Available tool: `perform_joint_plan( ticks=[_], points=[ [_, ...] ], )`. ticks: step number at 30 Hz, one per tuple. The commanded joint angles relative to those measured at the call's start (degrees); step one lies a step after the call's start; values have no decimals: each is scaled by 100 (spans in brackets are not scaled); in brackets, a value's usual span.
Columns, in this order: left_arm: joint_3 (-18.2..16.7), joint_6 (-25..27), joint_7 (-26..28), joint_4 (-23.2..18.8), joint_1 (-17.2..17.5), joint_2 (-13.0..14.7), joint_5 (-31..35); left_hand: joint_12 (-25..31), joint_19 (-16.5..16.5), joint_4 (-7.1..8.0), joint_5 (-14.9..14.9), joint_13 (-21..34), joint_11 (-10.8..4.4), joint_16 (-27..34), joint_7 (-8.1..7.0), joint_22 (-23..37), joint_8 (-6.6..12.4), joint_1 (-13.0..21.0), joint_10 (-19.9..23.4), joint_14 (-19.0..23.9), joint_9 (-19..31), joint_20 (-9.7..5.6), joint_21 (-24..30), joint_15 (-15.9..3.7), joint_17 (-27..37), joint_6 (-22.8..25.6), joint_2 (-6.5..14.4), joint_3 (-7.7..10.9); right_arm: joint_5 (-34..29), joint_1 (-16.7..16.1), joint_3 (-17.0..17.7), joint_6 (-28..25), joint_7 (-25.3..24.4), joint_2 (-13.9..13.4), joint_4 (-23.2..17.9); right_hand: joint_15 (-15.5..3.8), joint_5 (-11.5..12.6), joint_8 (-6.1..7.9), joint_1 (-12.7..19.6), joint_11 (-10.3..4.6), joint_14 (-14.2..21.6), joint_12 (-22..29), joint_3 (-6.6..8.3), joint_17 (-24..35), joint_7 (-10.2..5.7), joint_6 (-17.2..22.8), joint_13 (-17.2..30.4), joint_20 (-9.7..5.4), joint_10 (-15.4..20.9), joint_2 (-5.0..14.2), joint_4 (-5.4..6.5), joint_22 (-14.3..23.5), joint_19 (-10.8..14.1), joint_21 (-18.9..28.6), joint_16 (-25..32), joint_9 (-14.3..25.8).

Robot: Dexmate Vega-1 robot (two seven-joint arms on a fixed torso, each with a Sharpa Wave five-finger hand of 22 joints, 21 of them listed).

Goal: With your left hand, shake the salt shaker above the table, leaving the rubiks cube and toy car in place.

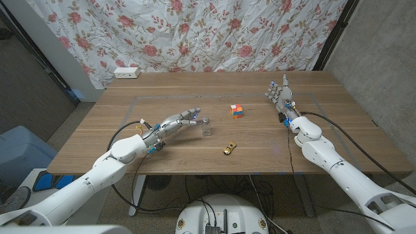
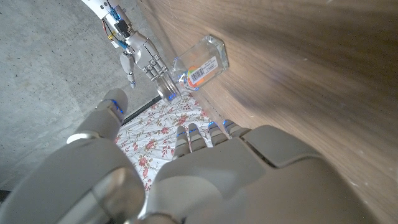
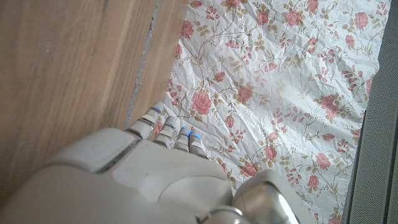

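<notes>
Salt shaker (image 1: 207, 125) stands upright on the table (image 1: 162, 153) at frame centre, cap and a label visible in the left wrist view (image 2: 198, 65). Left hand (image 1: 184, 119) reaches in just beside it, fingers spread, grasping nothing. Rubiks cube (image 1: 237, 112) sits upper right of it, toy car (image 1: 229, 148) lower right. Right hand (image 1: 280, 94) stands released at upper right, palm hidden.
</notes>
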Motion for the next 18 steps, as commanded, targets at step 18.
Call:
perform_joint_plan(
  ticks=[18],
  points=[
    [387, 211, 535, 240, -330, -307, 710, 126, 275, 11, -4, 14, 12, 76, 158, 7, 194, 495, 616, 577, 15, -7, 79, -403, 12, 479, -172, -11, -1, 2, 0, 3, 2, 0, 7, -206, 43, 19, -2, -6, -38, 40, -8, 29, 47, -4, 21, -10, -35, 585, 32, 30, 38, 36, 22, 20]
  ],
)
